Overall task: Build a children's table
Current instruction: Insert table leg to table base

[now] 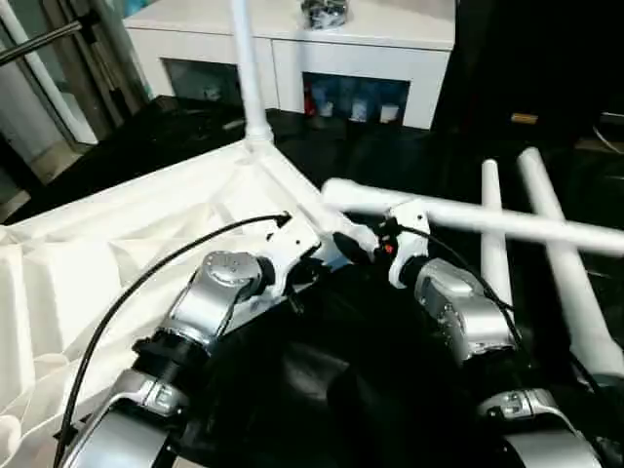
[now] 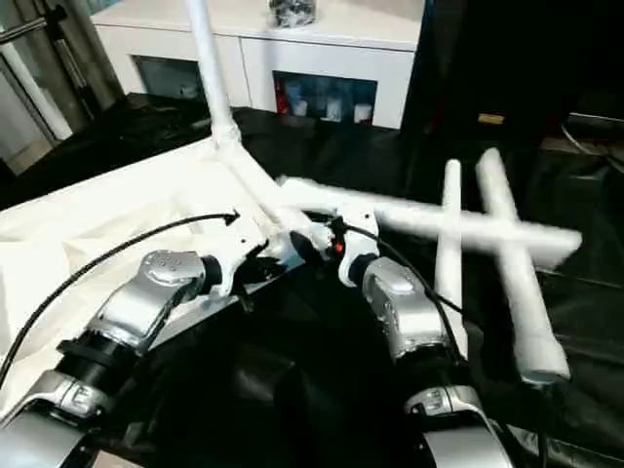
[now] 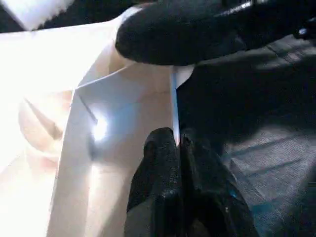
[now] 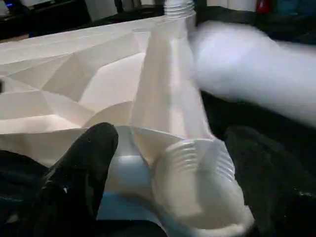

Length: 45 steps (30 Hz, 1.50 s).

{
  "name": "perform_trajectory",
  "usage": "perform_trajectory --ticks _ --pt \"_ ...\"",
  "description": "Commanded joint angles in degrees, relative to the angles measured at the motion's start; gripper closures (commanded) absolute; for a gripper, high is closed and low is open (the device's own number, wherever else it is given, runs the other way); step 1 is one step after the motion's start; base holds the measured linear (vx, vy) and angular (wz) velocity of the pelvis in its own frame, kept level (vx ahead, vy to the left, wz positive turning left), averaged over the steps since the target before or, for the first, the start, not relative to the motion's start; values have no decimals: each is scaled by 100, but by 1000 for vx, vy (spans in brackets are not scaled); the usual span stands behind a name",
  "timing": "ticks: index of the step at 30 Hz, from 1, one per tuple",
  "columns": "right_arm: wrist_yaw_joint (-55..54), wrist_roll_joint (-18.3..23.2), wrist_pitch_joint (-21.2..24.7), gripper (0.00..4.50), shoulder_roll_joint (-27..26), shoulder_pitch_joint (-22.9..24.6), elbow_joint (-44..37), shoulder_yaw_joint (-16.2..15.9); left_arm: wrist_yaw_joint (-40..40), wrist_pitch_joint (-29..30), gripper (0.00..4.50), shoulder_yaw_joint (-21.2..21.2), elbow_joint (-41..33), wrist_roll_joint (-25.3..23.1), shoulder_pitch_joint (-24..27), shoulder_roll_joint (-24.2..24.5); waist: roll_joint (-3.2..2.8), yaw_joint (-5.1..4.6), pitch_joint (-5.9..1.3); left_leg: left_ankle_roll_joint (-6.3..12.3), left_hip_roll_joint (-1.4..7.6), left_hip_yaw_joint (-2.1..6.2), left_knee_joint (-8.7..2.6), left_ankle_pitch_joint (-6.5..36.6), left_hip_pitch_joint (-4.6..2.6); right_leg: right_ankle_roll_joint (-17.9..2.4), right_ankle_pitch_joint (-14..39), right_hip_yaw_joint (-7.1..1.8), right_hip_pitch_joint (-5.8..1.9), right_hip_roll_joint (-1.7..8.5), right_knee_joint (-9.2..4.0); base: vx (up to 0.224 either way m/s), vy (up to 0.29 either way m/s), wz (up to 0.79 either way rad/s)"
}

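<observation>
Black cloth covered the desk (image 1: 390, 156); the tabletop (image 1: 117, 244) lay underside up on the left, one leg (image 1: 246, 68) already standing in its far socket. Three legs (image 1: 556, 244) waited loose, right. Left gripper (image 3: 176, 143) pinched the tabletop's rim; right gripper (image 1: 375, 246) fingers spread around the near socket (image 4: 197, 177).

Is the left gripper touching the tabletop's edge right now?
Touching. The left wrist view shows the left gripper, jaws shut, pinching the thin edge wall of the tabletop.

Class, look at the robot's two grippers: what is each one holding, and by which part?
The left gripper pinches the thin side edge of the tabletop near a corner socket. The right gripper holds that corner, one finger on each side of the socket.
</observation>
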<state>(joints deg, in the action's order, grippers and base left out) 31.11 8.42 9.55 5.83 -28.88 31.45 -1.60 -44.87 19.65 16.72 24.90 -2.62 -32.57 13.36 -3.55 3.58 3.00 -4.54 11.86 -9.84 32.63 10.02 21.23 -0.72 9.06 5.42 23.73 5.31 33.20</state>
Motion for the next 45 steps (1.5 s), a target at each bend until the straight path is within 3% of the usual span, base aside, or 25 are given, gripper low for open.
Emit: perform_trajectory --ticks 1,7,8,13,15,17,22,29,38,40,45 --pt "54 -28 104 60 -12 143 -175 -109 -88 -125 450 49 -175 32 34 53 37 7 -453 476 84 -16 -277 685 -25 -1395 459 -247 -399 262 -242 0 0 0" --pt "31 -58 123 60 -90 371 -379 -213 -451 -678 450 182 -203 12 123 237 22 5 -440 404 78 -7 -289 849 -30 -1308 714 -248 -397 264 -276 0 0 0" --pt "23 -56 139 60 -96 378 -411 -215 -581 -875 450 239 -198 2 154 289 -13 6 -440 369 81 -8 -291 894 -40 -1300 767 -250 -389 264 -274 0 0 0" --pt "-11 -41 198 60 -90 404 -556 -217 -1220 -1619 450 529 -277 -17 325 569 -13 10 -447 309 80 10 -296 887 -36 -1263 714 -251 -397 267 -263 0 0 0" --pt "-19 -34 213 60 -81 413 -595 -215 -1375 -1701 450 588 -323 -3 374 636 -12 18 -451 284 94 -1 -295 920 -69 -1276 712 -260 -373 261 -258 0 0 0" --pt "-32 -23 244 60 -53 446 -676 -212 -1879 -1855 450 632 -509 243 505 723 -4 25 -447 264 102 -8 -299 888 -51 -1317 628 -269 -383 264 -232 0 0 0" --pt "-54 -34 268 60 -38 485 -747 -226 -2385 -2118 450 734 -615 420 614 890 -11 69 -428 193 105 -24 -308 1074 -82 -1279 866 -284 -354 264 -251 0 0 0" --pt "-80 -35 299 60 -4 503 -802 -232 -2285 -2632 450 665 -159 189 494 972 -8 83 -394 -2 79 -21 -328 1495 -96 -967 1700 -301 -332 269 -338 0 0 0" --pt "-117 -41 318 60 23 555 -895 -254 -1992 -3031 450 472 181 120 344 1002 0 52 -399 -20 79 -3 -333 1503 -79 -886 1859 -292 -328 257 -345 0 0 0" --pt "-133 -37 353 53 33 567 -973 -266 -2046 -3128 405 261 341 321 254 1020 13 48 -403 -10 70 -1 -329 1444 -65 -873 1816 -291 -339 255 -338 0 0 0" --pt "-246 -84 430 53 99 595 -1234 -243 -2217 -3001 358 102 92 560 328 1153 6 -1 -418 4 76 2 -324 1355 -58 -988 1611 -286 -343 252 -303 0 0 0"
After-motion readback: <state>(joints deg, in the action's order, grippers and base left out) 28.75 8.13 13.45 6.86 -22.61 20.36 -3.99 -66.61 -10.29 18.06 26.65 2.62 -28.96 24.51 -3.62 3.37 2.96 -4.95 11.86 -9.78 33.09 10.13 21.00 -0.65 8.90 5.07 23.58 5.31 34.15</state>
